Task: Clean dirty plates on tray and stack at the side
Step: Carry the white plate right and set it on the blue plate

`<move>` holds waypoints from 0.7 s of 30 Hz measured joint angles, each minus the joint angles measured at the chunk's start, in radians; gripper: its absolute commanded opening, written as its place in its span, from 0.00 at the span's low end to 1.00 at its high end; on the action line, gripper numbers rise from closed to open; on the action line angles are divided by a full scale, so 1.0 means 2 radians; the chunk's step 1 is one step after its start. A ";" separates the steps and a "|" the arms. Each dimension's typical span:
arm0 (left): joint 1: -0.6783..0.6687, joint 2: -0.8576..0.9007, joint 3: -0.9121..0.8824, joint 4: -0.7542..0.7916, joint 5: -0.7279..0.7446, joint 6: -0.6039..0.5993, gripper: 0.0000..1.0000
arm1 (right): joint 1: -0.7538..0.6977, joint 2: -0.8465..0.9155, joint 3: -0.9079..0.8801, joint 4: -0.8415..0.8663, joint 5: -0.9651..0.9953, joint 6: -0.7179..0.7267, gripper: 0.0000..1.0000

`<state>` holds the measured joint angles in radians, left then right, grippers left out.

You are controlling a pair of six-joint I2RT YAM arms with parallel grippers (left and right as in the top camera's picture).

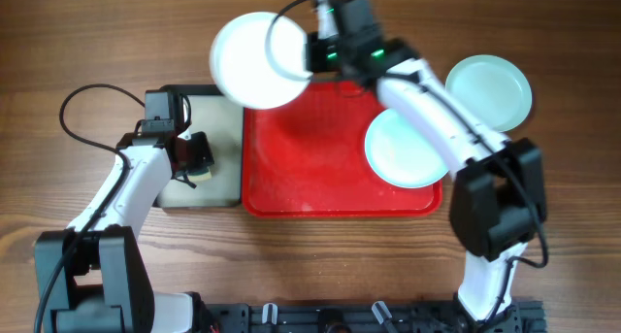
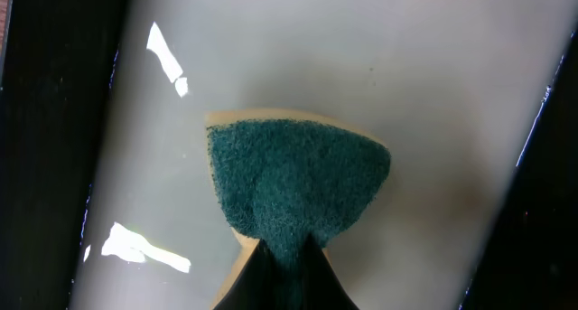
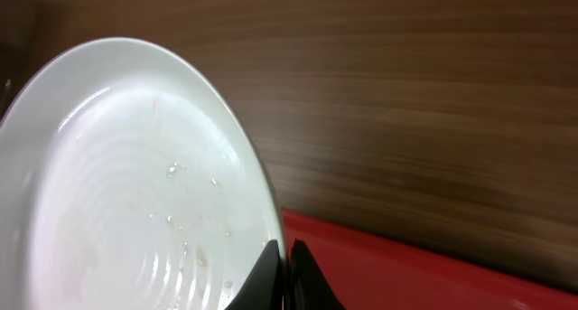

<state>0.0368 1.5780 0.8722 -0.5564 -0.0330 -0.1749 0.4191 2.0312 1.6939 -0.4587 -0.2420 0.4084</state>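
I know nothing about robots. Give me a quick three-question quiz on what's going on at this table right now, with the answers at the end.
1. True or false: the right gripper grips the white plate by its rim.
2. What is the left gripper shut on? A) the teal sponge B) a fork C) nothing
3. How many plates lie flat on the red tray?

Key
1. True; the right wrist view shows the fingers pinching the edge.
2. A
3. One, the pale blue plate.
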 measured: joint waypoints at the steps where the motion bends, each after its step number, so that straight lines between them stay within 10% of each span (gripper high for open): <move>1: 0.000 0.000 0.000 0.000 0.000 0.000 0.06 | -0.023 0.000 0.000 -0.012 -0.011 0.006 0.04; 13: 0.000 0.000 0.000 0.006 0.000 -0.002 0.06 | -0.336 0.000 0.001 -0.214 -0.015 -0.012 0.04; 21: 0.000 0.000 0.000 0.005 0.000 -0.002 0.04 | -0.394 0.000 0.001 -0.240 0.122 -0.020 0.04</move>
<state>0.0368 1.5780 0.8722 -0.5457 -0.0330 -0.1783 -0.3687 2.0308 1.6951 -0.9390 0.0017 0.3687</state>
